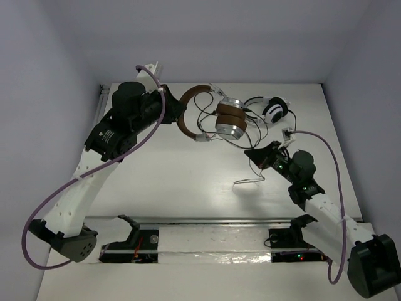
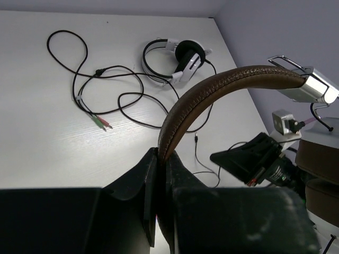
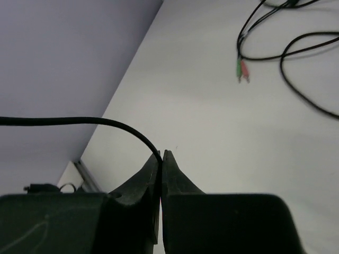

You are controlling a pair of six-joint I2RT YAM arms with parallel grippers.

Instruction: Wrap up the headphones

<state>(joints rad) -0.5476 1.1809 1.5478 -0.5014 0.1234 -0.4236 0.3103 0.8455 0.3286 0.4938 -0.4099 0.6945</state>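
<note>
At our right claw [image 3: 161,153] the jaws are pressed together, with a thin black cable [image 3: 79,121] nipped at their very tips. The cable arcs off to the claw's left and out of that view. We judge it to be the lead of the headphones [image 1: 219,119], though we cannot trace it the whole way. Our left claw [image 2: 160,154] is closed hard as well, clamped on the brown headband [image 2: 222,82]. The band rises out of the jaws and curves over to that claw's right.

The coming move turns on one relation. The headphones lie between the two claws, just ahead of the right claw and to its left. The band's arch runs from the left claw across toward the right one. The silver ear cups [image 1: 230,128] sit at the end nearer the right claw, so that arm is the closer to them. We reckon the left claw serves as the anchor while the right carries the cable around. Whether the cups rest on the table [image 1: 188,182] we cannot tell.

Farther out, ahead of the right claw and slightly to its right, lies a white-and-black headset [image 1: 274,110]. Its own dark lead loops over the table and ends in green and pink plugs [image 2: 100,122], which we would keep out of the wrap. No box, tray or other container shows in any view.
</note>
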